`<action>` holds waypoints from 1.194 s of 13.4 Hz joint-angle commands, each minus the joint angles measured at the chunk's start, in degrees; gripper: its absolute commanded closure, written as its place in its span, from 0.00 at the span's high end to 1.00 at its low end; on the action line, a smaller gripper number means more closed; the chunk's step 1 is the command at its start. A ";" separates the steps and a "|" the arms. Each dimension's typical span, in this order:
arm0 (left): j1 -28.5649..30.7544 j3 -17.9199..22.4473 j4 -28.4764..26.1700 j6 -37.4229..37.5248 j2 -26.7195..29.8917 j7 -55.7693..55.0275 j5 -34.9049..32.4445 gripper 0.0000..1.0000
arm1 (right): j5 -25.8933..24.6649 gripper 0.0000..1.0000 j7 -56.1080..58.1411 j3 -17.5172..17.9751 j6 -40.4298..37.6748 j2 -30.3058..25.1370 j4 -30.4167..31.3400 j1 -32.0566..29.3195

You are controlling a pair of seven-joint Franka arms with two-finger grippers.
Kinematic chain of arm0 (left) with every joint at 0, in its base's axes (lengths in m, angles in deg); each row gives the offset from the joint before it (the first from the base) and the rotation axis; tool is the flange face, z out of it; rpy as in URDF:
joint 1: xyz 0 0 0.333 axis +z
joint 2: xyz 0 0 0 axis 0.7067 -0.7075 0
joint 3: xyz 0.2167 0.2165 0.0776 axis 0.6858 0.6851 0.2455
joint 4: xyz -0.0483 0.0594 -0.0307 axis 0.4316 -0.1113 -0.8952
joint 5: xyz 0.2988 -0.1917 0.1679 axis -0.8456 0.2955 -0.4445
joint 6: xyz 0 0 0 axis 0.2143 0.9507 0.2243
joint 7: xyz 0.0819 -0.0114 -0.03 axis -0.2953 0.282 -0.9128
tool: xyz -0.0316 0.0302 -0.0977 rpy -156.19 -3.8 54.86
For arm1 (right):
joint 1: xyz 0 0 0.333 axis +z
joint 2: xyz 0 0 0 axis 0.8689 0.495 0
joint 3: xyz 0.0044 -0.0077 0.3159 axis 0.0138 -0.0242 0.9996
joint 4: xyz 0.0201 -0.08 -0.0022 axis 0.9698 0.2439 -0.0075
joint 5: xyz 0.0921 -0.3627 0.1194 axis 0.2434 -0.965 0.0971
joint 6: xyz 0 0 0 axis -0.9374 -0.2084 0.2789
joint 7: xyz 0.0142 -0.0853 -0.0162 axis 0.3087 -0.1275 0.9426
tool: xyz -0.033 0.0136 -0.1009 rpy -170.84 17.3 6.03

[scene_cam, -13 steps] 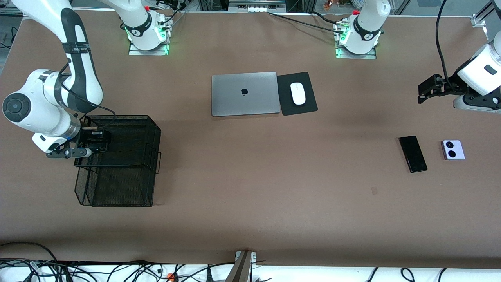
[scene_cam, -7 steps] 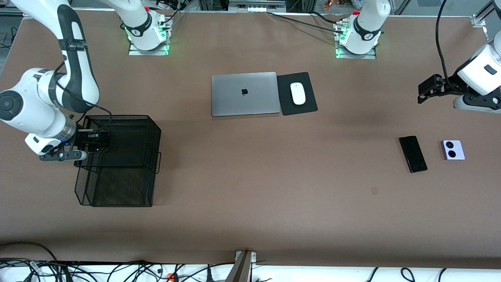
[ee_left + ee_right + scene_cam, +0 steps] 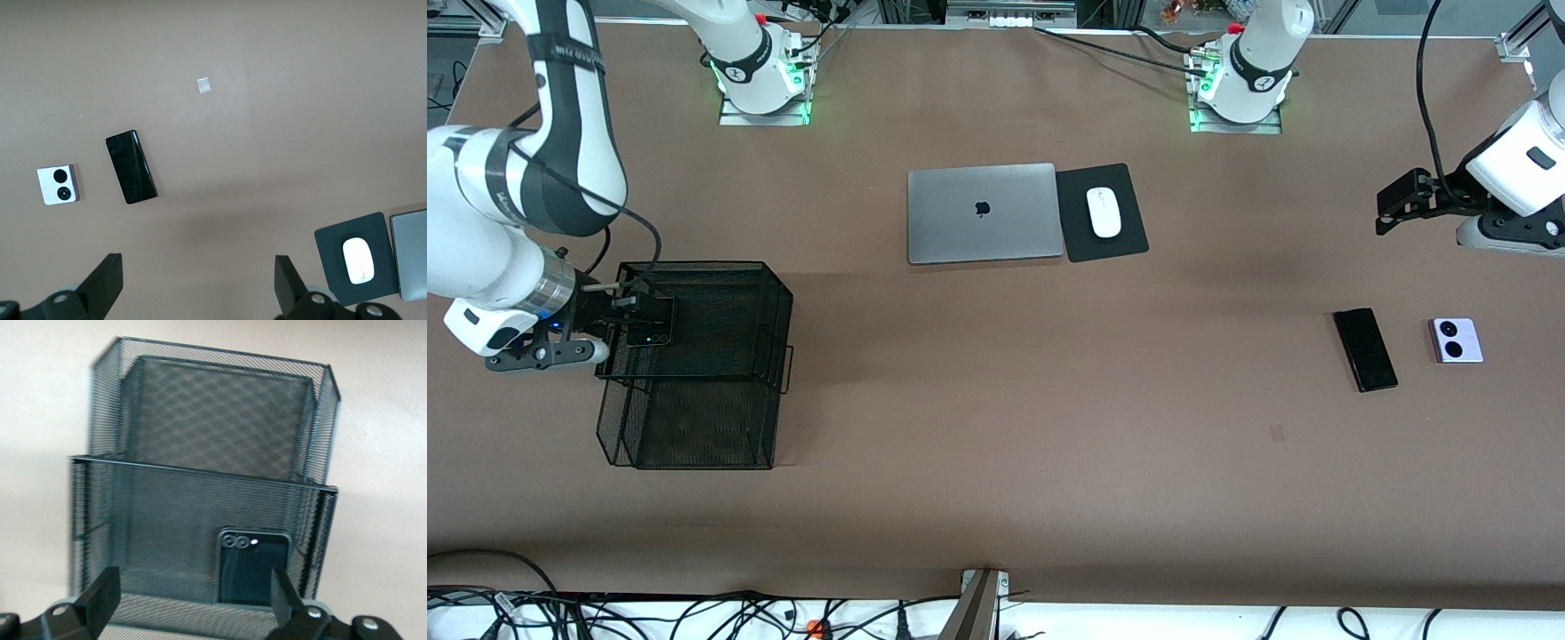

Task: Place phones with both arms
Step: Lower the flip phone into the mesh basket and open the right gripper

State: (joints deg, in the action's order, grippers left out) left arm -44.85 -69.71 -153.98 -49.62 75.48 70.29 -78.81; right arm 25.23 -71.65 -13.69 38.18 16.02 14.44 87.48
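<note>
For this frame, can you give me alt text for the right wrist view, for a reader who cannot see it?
A small black phone stands upright inside a black wire-mesh organizer on a tan table, leaning on its front mesh wall. The open right gripper frames the view's lower edge, with nothing between its fingers.

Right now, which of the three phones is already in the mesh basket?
The small squarish black phone, leaning upright in the black mesh basket. The long slim black phone and the white-lavender phone lie flat on the table.
</note>
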 commanded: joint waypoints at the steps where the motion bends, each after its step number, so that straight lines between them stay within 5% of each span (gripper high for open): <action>1: -0.38 0.26 -0.50 0.58 1.10 0.99 -0.23 1.00 | 0.19 1.00 -4.71 -0.02 -4.90 0.14 -4.60 2.63; 9: -0.38 0.26 -0.50 0.58 1.10 1.17 -0.14 1.00 | 0.10 1.00 -7.54 -0.28 -7.45 -0.91 -6.54 5.80; 16: -0.38 0.34 -0.50 0.41 1.10 0.73 -0.14 1.00 | -1.74 1.00 -11.49 -1.33 -19.49 -5.30 -11.99 5.63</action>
State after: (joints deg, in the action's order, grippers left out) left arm -44.93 -69.71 -153.98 -49.60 75.49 70.29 -78.81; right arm 24.78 -81.76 -14.66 20.80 12.99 2.42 92.85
